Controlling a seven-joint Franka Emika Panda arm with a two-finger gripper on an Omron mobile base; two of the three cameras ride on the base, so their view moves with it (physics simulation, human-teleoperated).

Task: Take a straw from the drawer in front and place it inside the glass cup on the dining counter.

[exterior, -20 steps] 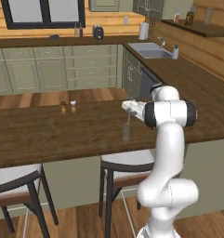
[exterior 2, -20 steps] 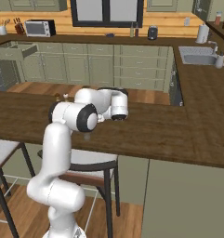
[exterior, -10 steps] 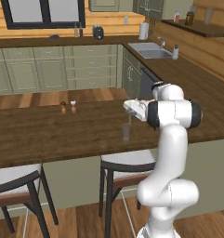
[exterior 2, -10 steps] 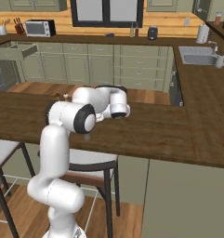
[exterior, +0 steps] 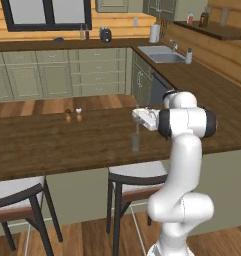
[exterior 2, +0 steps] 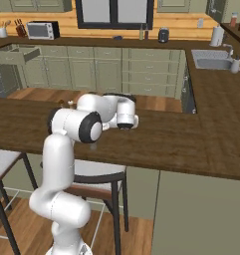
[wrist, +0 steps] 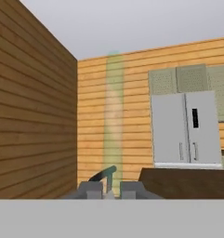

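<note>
My gripper hangs over the dining counter, pointing left and shut on the straw. The straw stands upright, and its lower part drops toward the glass cup directly beneath. I cannot tell whether its tip is inside the cup. In the hand view the straw rises as a pale blurred band from between the closed fingertips of the gripper. The drawer stands pulled out at the far left of the back cabinets. From the right base view the dining counter runs across behind my arm.
Two small shakers stand on the counter left of the cup. Stools are tucked under the near overhang. A sink is set in the side counter on the right. In the hand view a grey fridge stands ahead.
The hand has shifted only slightly above the cup. The grip on the straw is unchanged.
</note>
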